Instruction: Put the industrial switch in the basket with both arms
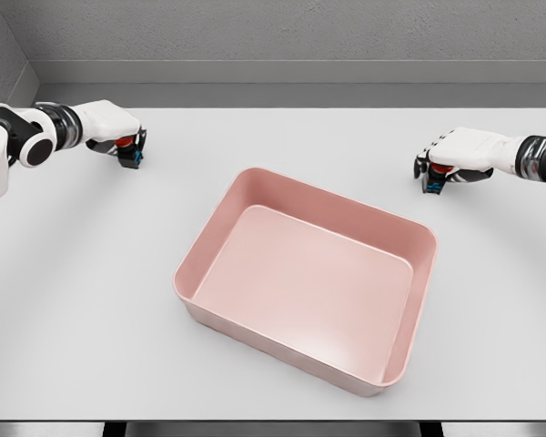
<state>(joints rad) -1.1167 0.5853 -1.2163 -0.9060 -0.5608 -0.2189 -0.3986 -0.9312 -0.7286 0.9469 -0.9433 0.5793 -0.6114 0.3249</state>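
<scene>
A: Where are the parts rn?

B: Two industrial switches. One under the left hand (109, 127) at the bench's (91, 300) far left, red cap and blue base showing at (127, 151). The other switch (434, 177) sits under the right hand (464, 155) at far right. The pink basket (305, 278) is between them, nothing in it.

A: Fingers?

B: Both sets curled down over their switch; looks like a grasp on each side, tho contact under the palms is hidden. Can't tell if either is off the bench yet.

A: So how to do it well?

B: Imo confirm a firm pinch first, lift straight up, clear the basket rim w/ margin, bring both inward over the middle, release low so nothing bounces. Watch the hands don't collide over the basket.
</scene>
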